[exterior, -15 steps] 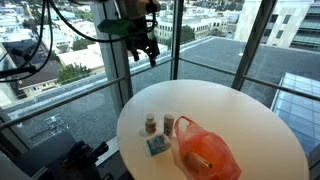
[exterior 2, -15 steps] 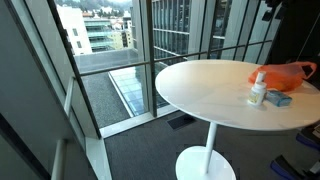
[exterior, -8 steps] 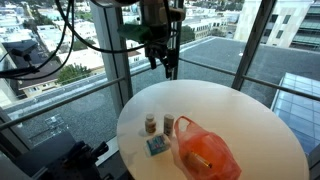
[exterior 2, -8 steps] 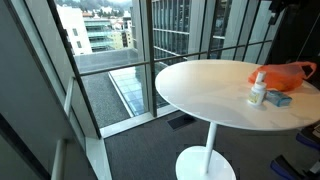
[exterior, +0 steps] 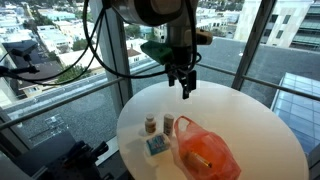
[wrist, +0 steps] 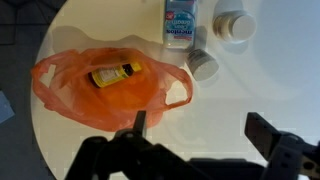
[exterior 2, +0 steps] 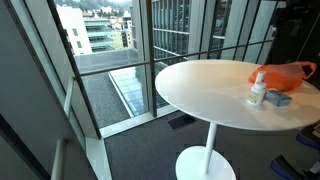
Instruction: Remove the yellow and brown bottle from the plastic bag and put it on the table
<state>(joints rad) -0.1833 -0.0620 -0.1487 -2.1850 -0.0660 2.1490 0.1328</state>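
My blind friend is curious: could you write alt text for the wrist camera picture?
A yellow and brown bottle lies inside an orange plastic bag on a round white table, seen from above. The open end effector hovers above, touching nothing.

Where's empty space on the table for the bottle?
Bare: the wide stretch of table between the orange bag and the window-side rim. Crowded: beside the bag, where the blue box and two small bottles stand.
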